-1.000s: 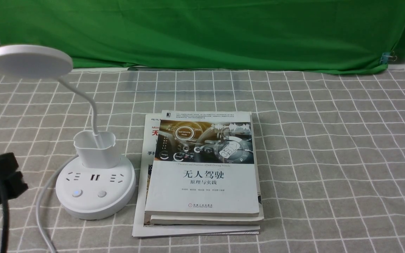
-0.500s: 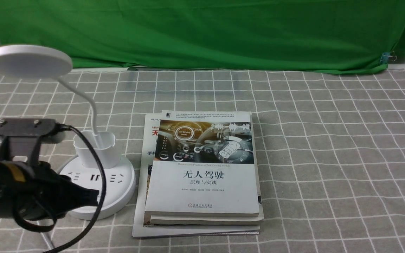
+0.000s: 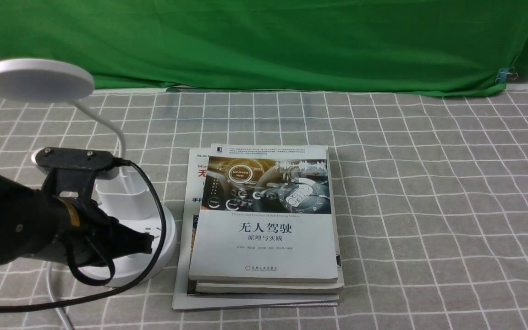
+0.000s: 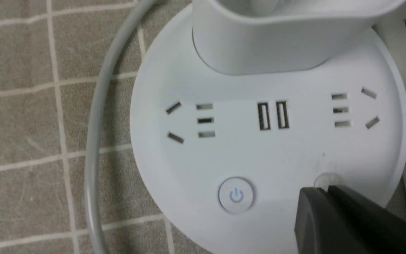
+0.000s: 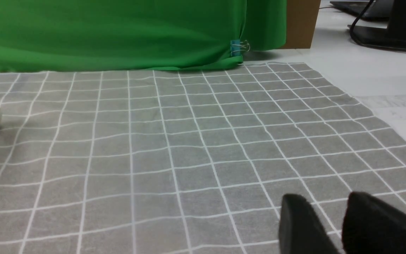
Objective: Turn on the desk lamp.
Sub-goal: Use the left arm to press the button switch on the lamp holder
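Your left gripper (image 4: 324, 192), fingers together and empty, is at the plain button on the white desk lamp's (image 3: 37, 80) base, on your left; contact is unclear. Your right gripper's (image 5: 330, 201) fingers are apart. Beyond the books (image 3: 264, 229) hangs a green cloth (image 3: 264, 43).

On my front view, the desk lamp (image 3: 37, 81) is white, and in the left wrist view I see a blue power symbol on its white button (image 4: 236, 194). My left pincer (image 4: 324, 192) shows dark grey to black, and the right pincer (image 5: 326, 218) is black too. The bench cloth (image 3: 429, 206) is grey, crossed by a grid of white lines. The curtain (image 3: 268, 41) is plain green, its binder clip (image 3: 503, 75) blue. I get a white lower cover on the top book (image 3: 264, 247), with a brown-and-grey dashboard picture above.
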`<state>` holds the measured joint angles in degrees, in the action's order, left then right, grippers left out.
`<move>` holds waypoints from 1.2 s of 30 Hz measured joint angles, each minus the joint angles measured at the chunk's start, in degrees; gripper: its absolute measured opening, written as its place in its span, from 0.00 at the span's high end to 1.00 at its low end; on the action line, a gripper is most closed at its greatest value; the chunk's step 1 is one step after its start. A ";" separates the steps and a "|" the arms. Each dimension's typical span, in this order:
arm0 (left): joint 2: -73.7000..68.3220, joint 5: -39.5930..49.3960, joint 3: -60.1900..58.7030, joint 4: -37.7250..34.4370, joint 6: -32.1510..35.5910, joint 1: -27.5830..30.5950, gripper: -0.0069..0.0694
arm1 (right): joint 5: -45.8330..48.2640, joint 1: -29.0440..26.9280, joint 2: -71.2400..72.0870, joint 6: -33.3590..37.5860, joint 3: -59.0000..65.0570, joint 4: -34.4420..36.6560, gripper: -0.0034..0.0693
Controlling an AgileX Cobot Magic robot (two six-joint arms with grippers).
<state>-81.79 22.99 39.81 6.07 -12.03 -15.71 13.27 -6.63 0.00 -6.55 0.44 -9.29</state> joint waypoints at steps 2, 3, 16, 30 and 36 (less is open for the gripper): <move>-0.76 0.39 0.73 0.66 -0.23 -0.05 0.88 | 0.00 0.00 0.00 0.00 0.00 0.00 0.62; -1.87 1.00 2.11 1.54 -0.50 -0.05 0.88 | 0.00 0.00 0.00 0.00 0.00 0.00 0.62; -4.37 2.26 3.24 3.31 -2.86 -0.11 0.88 | 0.00 0.00 0.00 0.01 0.00 0.00 0.62; -4.37 2.37 3.24 5.27 -4.59 -0.11 0.88 | 0.00 0.00 0.00 0.01 0.00 0.00 0.62; -4.37 3.04 3.24 5.40 -5.23 -0.11 0.88 | 0.00 0.00 0.00 0.01 0.00 0.00 0.62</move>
<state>-86.17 26.03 43.05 11.47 -17.26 -15.82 13.27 -6.63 0.00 -6.54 0.44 -9.29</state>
